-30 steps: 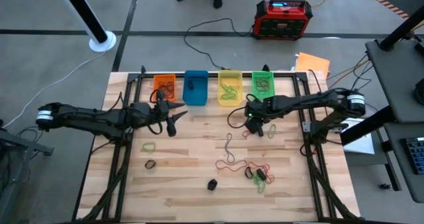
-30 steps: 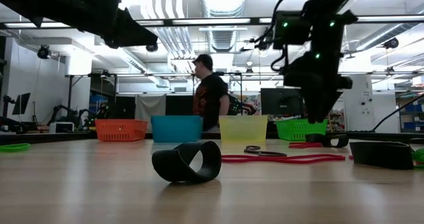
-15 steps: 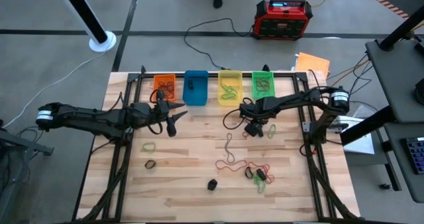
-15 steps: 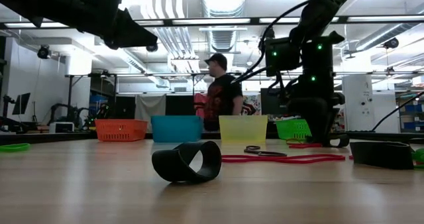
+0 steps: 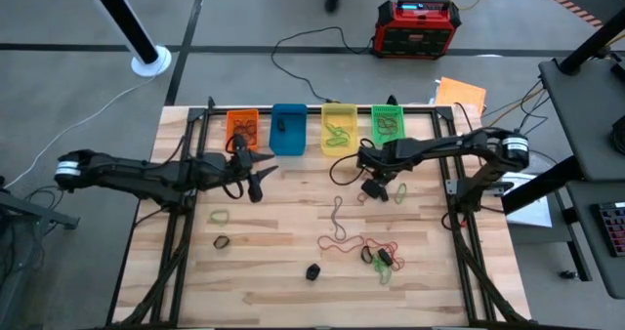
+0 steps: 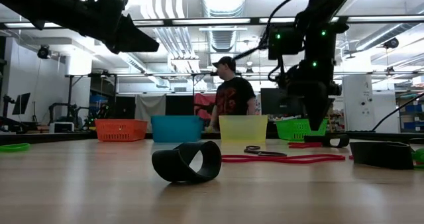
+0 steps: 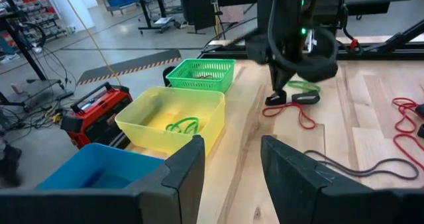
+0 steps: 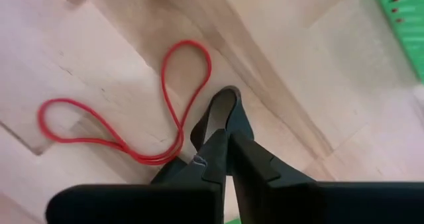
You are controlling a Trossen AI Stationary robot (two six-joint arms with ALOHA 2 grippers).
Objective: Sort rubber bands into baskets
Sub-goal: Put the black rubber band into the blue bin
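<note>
Rubber bands: loose ones on the table, contents seen in three baskets. Right gripper (image 8: 222, 148) has its fingers pressed together on a dark band (image 8: 222, 111), which loops out just past the fingertips. A red band (image 8: 126, 111), twisted into a figure-eight, lies on the wood just beside those tips; whether it touches them cannot be told. A green band (image 5: 399, 192) lies just beside this gripper in the high view.

Further from the right gripper, toward the table's near edge: one long grey band (image 5: 337, 216), a tangle of red, green and black bands (image 5: 379, 256), and one black band (image 5: 312, 271) standing on edge, apart from the rest.

Baskets, four in a row along the far edge: orange (image 5: 242, 129), blue (image 5: 287, 128), yellow (image 5: 339, 129), green (image 5: 388, 124). The right gripper is near the green and yellow ones. Bands show in orange, yellow and green; the blue holds one dark item, not identifiable.

Left gripper (image 5: 256, 171) hangs near the orange and blue baskets, fingers (image 7: 182, 171) parted, nothing between them. Near it, toward the table's front: one green band (image 5: 220, 215), one dark band (image 5: 222, 242).

One person (image 6: 228, 95) stands beyond the table.
</note>
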